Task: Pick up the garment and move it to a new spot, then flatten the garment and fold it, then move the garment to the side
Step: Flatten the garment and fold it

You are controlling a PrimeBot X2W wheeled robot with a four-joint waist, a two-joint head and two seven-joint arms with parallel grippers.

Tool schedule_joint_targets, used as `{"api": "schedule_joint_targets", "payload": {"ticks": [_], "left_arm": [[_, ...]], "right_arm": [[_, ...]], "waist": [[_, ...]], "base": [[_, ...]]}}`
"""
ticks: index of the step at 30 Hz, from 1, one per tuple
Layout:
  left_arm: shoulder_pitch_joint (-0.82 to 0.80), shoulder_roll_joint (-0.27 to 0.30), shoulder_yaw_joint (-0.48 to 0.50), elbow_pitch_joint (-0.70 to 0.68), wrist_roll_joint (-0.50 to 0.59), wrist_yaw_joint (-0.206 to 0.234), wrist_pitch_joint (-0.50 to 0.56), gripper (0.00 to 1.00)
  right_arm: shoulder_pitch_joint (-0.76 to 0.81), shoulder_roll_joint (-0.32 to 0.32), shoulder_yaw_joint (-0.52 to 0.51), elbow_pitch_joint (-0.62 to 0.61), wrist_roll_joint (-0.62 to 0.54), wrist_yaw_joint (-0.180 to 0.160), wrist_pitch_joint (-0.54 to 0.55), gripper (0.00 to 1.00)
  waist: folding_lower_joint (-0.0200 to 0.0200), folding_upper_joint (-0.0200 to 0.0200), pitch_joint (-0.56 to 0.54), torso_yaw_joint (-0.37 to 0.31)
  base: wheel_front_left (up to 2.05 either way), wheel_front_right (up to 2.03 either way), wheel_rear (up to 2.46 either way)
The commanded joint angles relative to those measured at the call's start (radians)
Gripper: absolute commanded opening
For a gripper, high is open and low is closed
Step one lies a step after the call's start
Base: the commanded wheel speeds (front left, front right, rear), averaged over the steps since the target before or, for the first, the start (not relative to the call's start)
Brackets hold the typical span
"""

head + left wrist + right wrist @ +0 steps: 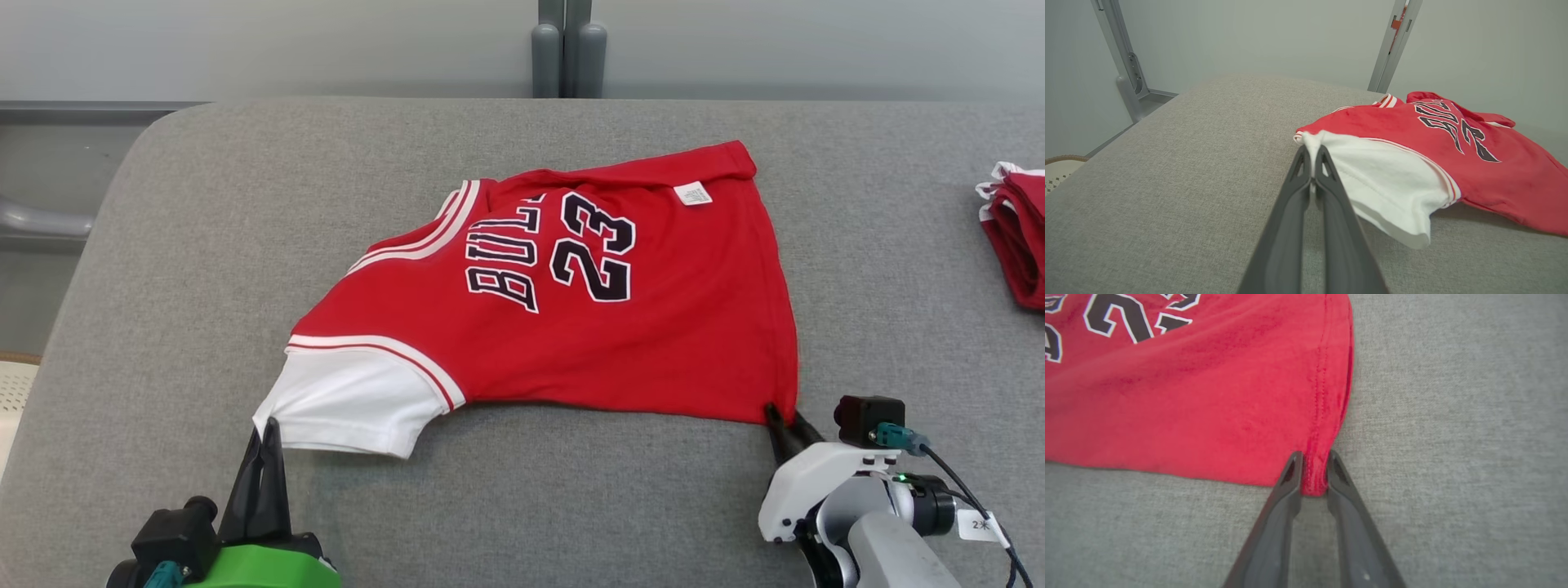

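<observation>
- Head view: the garment (571, 327), a red jersey, lay spread printed side up in the middle of the grey padded table (163, 286). Its far edge was turned over, showing a label. The left gripper (265, 433) met the white sleeve (351, 400) at the near left, and the right gripper (784, 420) met the hem corner (785, 400) at the near right. A folded red pile (1016, 237) sat at the far right edge, well apart. At the left edge was a pale perforated basket (12, 400); what it held could not be told.
- Left wrist view: the left gripper's fingers were pressed together, pinching the edge of the white sleeve, which was lifted slightly off the table.
- Right wrist view: the right gripper's fingers sat either side of the hem corner, with the cloth bunched between the tips, so it looked clamped on.
- Judgement: the flattening step seemed in hand, with both near corners gripped. The next move probably called for lifting the two corners up off the table together, so the jersey could hang in the air before any fold.
</observation>
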Motion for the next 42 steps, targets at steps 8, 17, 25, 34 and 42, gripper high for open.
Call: {"api": "schedule_joint_targets", "payload": {"ticks": [8,17,25,34,42], "left_arm": [[-0.045,0.0,0.019,-0.031,-0.041,0.007,-0.003,0.0],[-0.157,0.011,0.014,-0.125,-0.103,-0.013,-0.003,0.0],[-0.287,0.07,-0.008,-0.274,-0.055,-0.025,0.038,0.0],[-0.433,0.15,-0.026,-0.504,-0.018,-0.032,0.162,0.0],[-0.591,0.209,-0.025,-0.577,-0.01,-0.039,0.263,0.0]], "right_arm": [[-0.044,0.001,0.023,-0.041,0.024,0.0,-0.052,0.0],[-0.093,-0.027,0.025,-0.264,0.054,0.0,-0.083,0.0],[-0.1,-0.076,-0.013,-0.579,0.077,0.0,-0.036,0.0],[-0.059,-0.097,-0.097,-0.963,0.092,0.0,0.084,0.0],[-0.043,-0.11,-0.179,-1.185,0.054,0.0,0.2,0.0]], "waist": [[0.0,0.0,-0.006,-0.033],[0.0,0.0,-0.037,-0.071],[0.0,0.0,-0.064,-0.087],[0.0,0.0,-0.07,-0.096],[0.0,0.0,0.002,-0.091]], "base": [[0.0,0.0,0.0],[0.0,0.0,0.0],[0.0,0.0,0.0],[0.0,0.0,0.0],[0.0,0.0,0.0]]}}
